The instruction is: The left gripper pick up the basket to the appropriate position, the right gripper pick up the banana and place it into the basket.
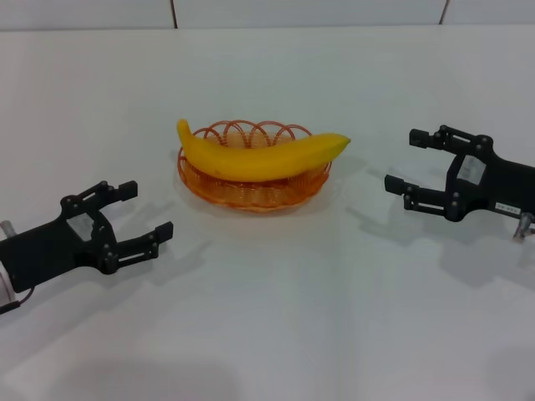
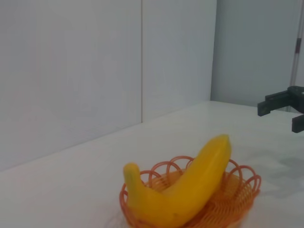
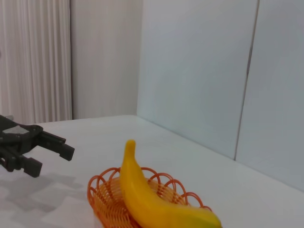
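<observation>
The yellow banana (image 1: 259, 154) lies across the orange wire basket (image 1: 251, 190) at the middle of the white table. My left gripper (image 1: 144, 215) is open and empty, low at the left, a hand's width from the basket. My right gripper (image 1: 401, 162) is open and empty at the right, a little way from the banana's tip. The left wrist view shows the banana (image 2: 190, 190) in the basket (image 2: 237, 194) with the right gripper (image 2: 282, 109) beyond. The right wrist view shows the banana (image 3: 147, 199), the basket (image 3: 107, 199) and the left gripper (image 3: 45, 154) beyond.
The white table (image 1: 334, 317) stretches around the basket. A pale panelled wall (image 1: 251, 10) runs along its far edge. Nothing else stands on it.
</observation>
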